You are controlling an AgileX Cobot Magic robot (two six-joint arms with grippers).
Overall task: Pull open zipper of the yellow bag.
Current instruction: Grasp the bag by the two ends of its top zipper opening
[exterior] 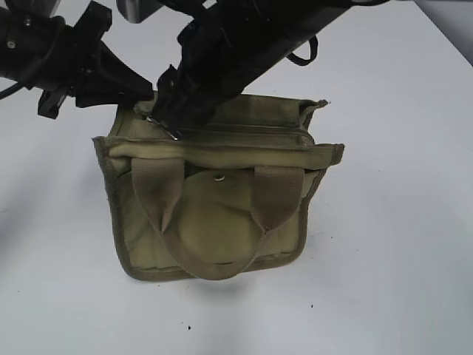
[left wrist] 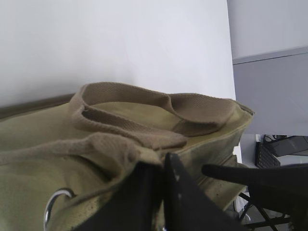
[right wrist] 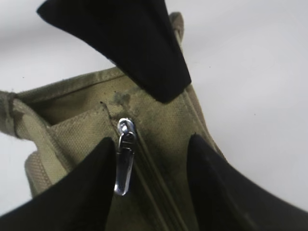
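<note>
Yellow bag (exterior: 214,214), olive-toned canvas, stands upright on the white table (exterior: 392,244) near the middle of the exterior view, its front face toward the camera with one wide webbing handle (exterior: 214,259) hanging down over it in a loop and a small round metal snap (exterior: 219,176) between its two sides. Zipper (exterior: 244,137) runs along the top of the bag and appears closed along its visible length, with the silver pull tab (right wrist: 123,166) at the left end in the exterior view. Left gripper (left wrist: 161,192) is closed, its black fingers pressed together at the bag's top corner; whether fabric is pinched between them cannot be confirmed. Right gripper (right wrist: 151,163) is set down over the zipper end with jaws apart, the pull tab lying between them just beside one finger, not clamped.
</note>
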